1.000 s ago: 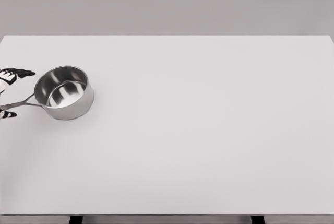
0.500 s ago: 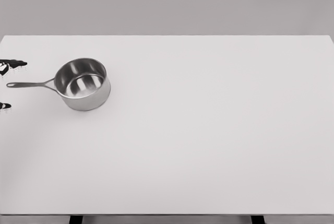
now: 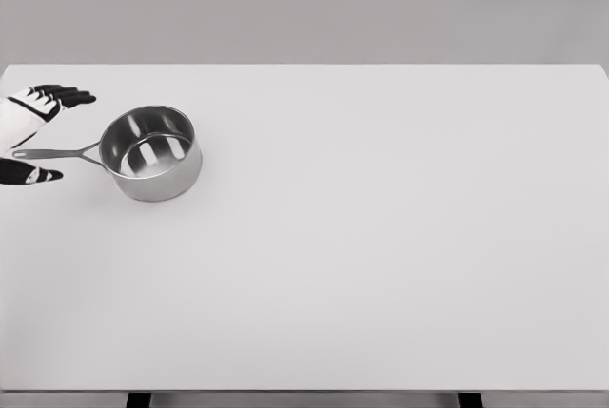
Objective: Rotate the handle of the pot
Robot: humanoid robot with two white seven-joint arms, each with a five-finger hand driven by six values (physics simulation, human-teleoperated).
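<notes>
A small steel pot (image 3: 152, 154) stands upright on the white table (image 3: 381, 237) at the far left. Its thin handle (image 3: 57, 152) points left, toward the picture's edge. My left hand (image 3: 43, 137) reaches in from the left edge, white with black fingertips. Its fingers (image 3: 67, 96) are spread above the handle and the thumb (image 3: 33, 176) lies below it, so the handle's outer end sits between them without being gripped. The right hand is out of view.
The table's far edge (image 3: 304, 66) runs behind the pot, with a grey wall beyond. Two dark table legs (image 3: 138, 399) show at the bottom.
The pot slid right and its handle swung to point straight left, then stayed put. My left hand drew back to the edge, then came in again around the handle's end.
</notes>
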